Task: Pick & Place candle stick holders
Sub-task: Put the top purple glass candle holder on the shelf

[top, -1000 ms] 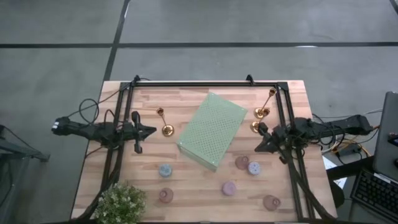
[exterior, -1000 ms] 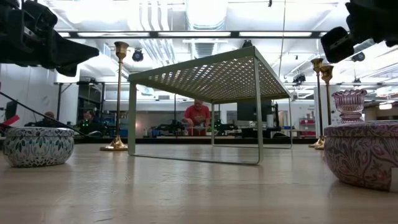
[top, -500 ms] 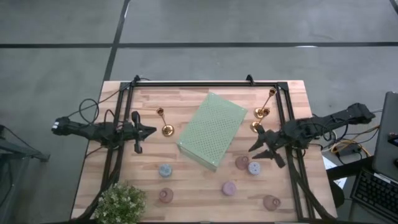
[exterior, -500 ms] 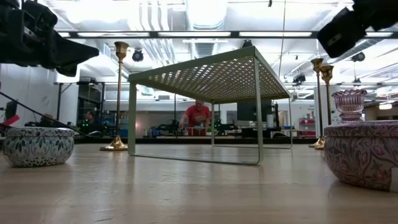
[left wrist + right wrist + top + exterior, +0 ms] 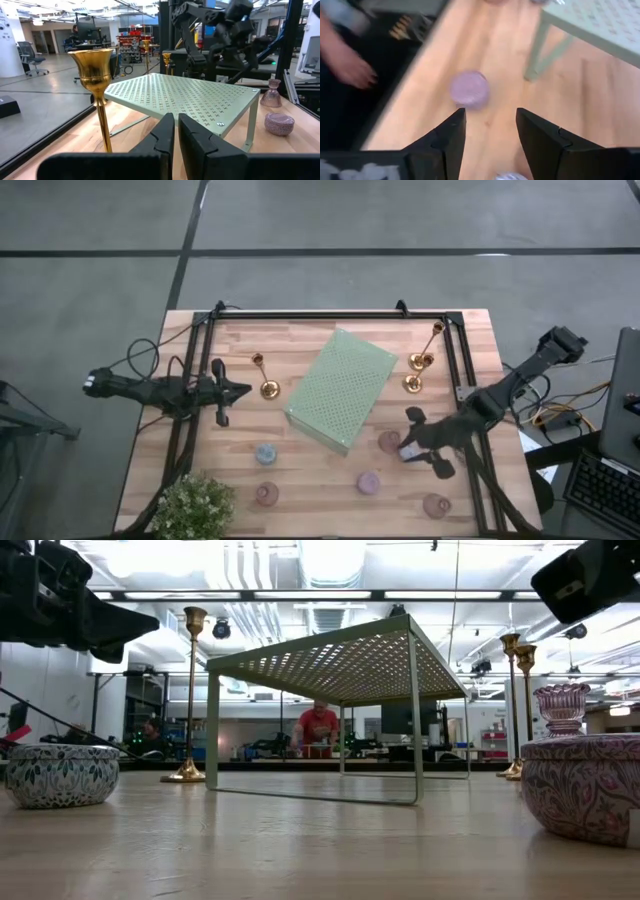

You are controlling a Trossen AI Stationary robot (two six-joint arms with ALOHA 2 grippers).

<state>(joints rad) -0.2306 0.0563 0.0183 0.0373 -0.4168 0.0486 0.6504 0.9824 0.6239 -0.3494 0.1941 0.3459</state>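
Slim gold candlesticks stand on their round bases: one (image 5: 266,385) in front of my left gripper (image 5: 244,390), which is shut and level, and two (image 5: 420,360) at the far right. Squat round holders sit on the near half of the table: blue (image 5: 266,453), pink (image 5: 267,494), lilac (image 5: 368,482), pink (image 5: 389,441) and pink (image 5: 436,505). My right gripper (image 5: 408,448) hangs open and tipped down over them. In its wrist view the lilac holder (image 5: 469,89) lies beyond the open fingers (image 5: 490,120), untouched, and a pale holder (image 5: 507,176) shows just below them.
A pale-green perforated shelf (image 5: 341,388) stands on thin legs mid-table. A leafy plant (image 5: 195,505) sits at the near left corner. A black frame (image 5: 330,314) rims the table. A person's hand (image 5: 350,67) shows past the table's near edge.
My right gripper has swung from beside the two gold candlesticks toward the table's near edge and tipped downward, ending over the squat holders. No object has moved.
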